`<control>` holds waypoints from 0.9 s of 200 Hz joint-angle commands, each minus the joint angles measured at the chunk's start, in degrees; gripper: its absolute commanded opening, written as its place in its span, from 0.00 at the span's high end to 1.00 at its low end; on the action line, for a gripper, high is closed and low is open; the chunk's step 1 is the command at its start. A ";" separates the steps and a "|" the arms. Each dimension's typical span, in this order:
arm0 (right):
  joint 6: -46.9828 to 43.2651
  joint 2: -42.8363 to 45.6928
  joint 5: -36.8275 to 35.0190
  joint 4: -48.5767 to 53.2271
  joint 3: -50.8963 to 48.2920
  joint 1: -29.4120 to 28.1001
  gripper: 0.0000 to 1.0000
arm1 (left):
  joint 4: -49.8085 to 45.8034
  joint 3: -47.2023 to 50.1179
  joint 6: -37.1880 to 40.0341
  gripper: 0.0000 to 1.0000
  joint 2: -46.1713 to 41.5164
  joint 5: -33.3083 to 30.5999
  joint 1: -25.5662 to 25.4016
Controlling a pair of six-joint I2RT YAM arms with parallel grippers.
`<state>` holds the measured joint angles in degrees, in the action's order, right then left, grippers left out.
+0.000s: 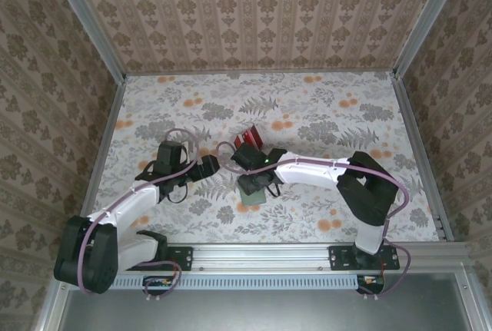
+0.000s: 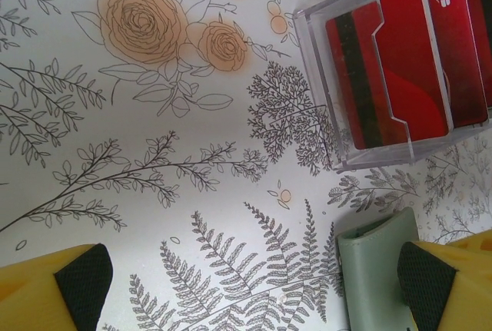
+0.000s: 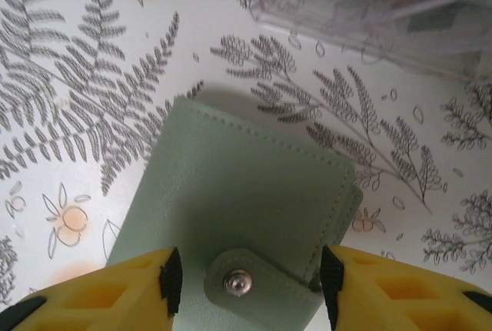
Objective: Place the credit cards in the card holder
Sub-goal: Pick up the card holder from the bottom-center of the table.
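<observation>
closed card holder (image 3: 238, 185) lies flat on the floral table (image 1: 323, 116), snap tab (image 3: 265, 266) up. right gripper (image 3: 247, 281) straddles the tab, jaws half-spread; whether they pinch it i cannot tell. left gripper (image 2: 254, 289) hangs just beside the holder, spread wide and empty. beyond, the credit cards (image 2: 400, 70) stand in a clear box (image 2: 311, 62).

Figure: walled bench enclosure, viewed from its near edge.
The bench (image 1: 154, 100) carries a pale cloth printed with grey ferns and orange roses. Damask wallpaper panels (image 1: 261, 16) close three sides, joined by aluminium corner posts (image 1: 84, 18). A metal rail (image 1: 261, 253) edges the front. The light is soft and even.
</observation>
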<state>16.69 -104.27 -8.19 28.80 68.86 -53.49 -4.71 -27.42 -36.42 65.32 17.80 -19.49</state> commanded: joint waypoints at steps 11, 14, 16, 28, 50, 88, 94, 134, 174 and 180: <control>0.77 -1.92 -2.57 3.72 1.15 -0.67 0.50 | -0.56 -1.41 0.39 0.00 1.33 0.59 -0.11; 0.84 -2.04 -2.68 3.77 1.16 -0.66 0.52 | -0.55 -1.45 0.41 0.00 1.49 0.65 -0.11; 0.86 -2.11 -2.77 3.84 1.16 -0.67 0.52 | -0.56 -1.42 0.46 0.00 1.59 0.72 -0.11; 1.12 -2.75 -3.69 4.44 1.58 -0.65 0.55 | -0.94 -1.95 0.89 0.00 2.15 0.92 -0.11; 1.24 -3.53 -4.11 4.43 1.88 -0.67 0.65 | -0.94 -2.44 0.80 0.00 2.62 1.31 -0.11; 2.92 -2.98 -5.52 3.53 0.85 -0.56 0.89 | -0.70 -2.64 0.74 0.00 2.71 2.13 -0.20; 3.12 -2.42 -5.19 3.09 0.54 -0.50 0.94 | -0.57 -2.55 0.68 0.00 2.80 2.35 -0.19; 5.19 2.20 -2.01 -1.48 -2.32 0.72 1.00 | 2.60 -2.55 -1.03 0.00 4.57 5.84 -0.41; 8.38 7.87 4.17 -7.78 -7.73 3.79 1.00 | 6.01 -3.34 -2.82 0.01 6.40 9.99 -1.87; 8.72 8.81 4.73 -8.53 -8.39 4.07 1.00 | 6.33 -3.40 -3.00 0.01 6.40 10.28 -2.19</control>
<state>22.17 -100.60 -7.68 24.88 63.40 -50.87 -1.76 -28.60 -37.43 71.24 23.99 -20.56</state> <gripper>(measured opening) 0.044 0.988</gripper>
